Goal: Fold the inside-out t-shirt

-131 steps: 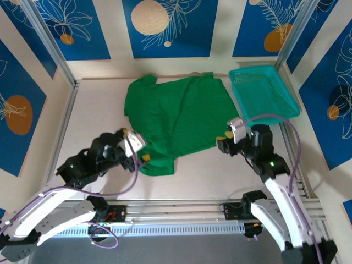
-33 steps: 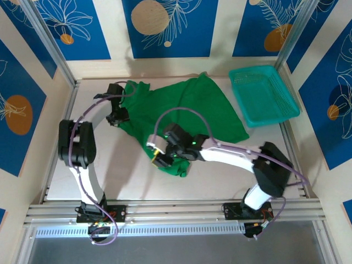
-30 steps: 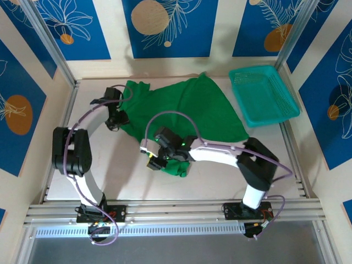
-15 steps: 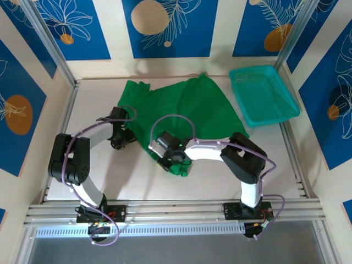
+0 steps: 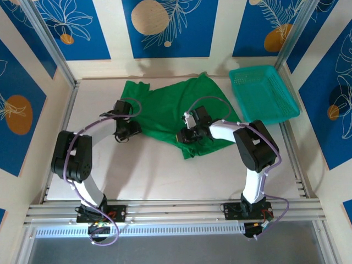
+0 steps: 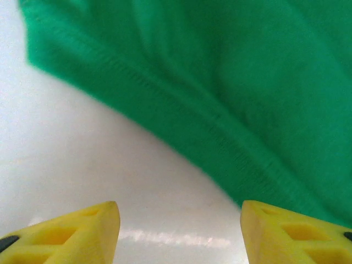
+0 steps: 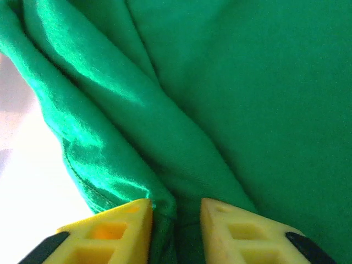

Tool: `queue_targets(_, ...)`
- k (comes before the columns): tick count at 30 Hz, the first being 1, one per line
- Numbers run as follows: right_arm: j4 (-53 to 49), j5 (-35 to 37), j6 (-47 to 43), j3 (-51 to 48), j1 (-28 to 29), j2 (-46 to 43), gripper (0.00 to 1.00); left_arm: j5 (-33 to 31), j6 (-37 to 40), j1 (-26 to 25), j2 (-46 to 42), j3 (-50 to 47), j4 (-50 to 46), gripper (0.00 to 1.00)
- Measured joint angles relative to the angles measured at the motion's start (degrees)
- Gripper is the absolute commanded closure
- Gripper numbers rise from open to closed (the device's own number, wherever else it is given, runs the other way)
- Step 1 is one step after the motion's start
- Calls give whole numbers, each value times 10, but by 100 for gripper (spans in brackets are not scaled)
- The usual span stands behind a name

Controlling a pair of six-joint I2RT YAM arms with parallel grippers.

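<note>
From the top external view, the inside-out t-shirt (image 5: 165, 104) lies spread and wrinkled on the back half of the tabletop (image 5: 137, 176). Its near edge is bunched into a thick fold towards the middle. A teal mesh basket (image 5: 264, 93) sits just beside the shirt's right edge, at the back right corner. The left arm reaches forward, and the left pincer (image 5: 123, 133) is at the shirt's left edge. The right arm bends inward, and the right pincer (image 5: 186, 136) is over the bunched near part of the cloth.

In the left wrist view, the left pincer (image 6: 179, 231) stands wide, its yellow fingertips (image 6: 82, 225) well apart. There is only bare white tabletop (image 6: 110, 165) between them. The stitched hem of the t-shirt (image 6: 247, 82) runs slantwise just ahead of them, and the tips do not touch it.

In the right wrist view, the right pincer (image 7: 175, 231) stands narrow. Its yellow fingertips (image 7: 115, 228) sit either side of a rolled ridge of the t-shirt (image 7: 247, 82) that runs down into the gap. I cannot tell whether the tips pinch that ridge or merely straddle it. A strip of tabletop (image 7: 22, 165) shows at the left.
</note>
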Motion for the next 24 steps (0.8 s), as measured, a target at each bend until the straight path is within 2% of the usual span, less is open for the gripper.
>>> queue_targets(5,-23,67,-65,16,33,-22,61,1,5,-9,41,24,19,45)
queue_targets(8,-32,105,-128,16,67,-58,61,-1,12,-24,56,37,27,62)
queue_targets(11,-35,132,-193,20,106,-87,59,-11,11,-37,70,50,35,69)
queue_targets(15,-39,134,-272,21,150,-99,57,-25,16,-41,101,77,35,95)
queue_targets(16,-42,130,-288,21,158,-98,57,-26,16,-41,105,80,34,97)
queue_targets(20,-57,124,-369,21,195,-97,56,-36,21,-41,104,90,13,100)
queue_targets(24,-59,165,-438,21,214,-63,56,-53,27,-41,76,91,-14,100)
